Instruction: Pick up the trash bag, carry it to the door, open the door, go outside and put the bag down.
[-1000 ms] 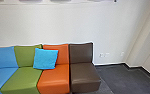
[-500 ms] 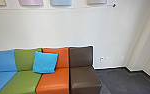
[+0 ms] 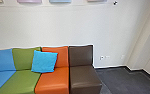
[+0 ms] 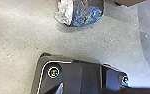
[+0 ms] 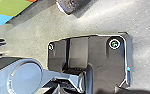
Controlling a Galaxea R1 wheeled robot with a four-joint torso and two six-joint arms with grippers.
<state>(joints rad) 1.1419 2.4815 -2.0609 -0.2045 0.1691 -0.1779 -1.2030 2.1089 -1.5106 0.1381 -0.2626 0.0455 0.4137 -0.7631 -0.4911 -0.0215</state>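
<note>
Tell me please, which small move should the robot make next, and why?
Perhaps bend the torso forward slightly, to look lower: the head view faces the seats and the wall, while the left wrist view has what looks like the trash bag near the robot's dark base plate.

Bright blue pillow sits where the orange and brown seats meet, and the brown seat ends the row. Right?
No: the head view shows the pillow where the green seat and orange seat meet. The brown seat does end the row.
</note>
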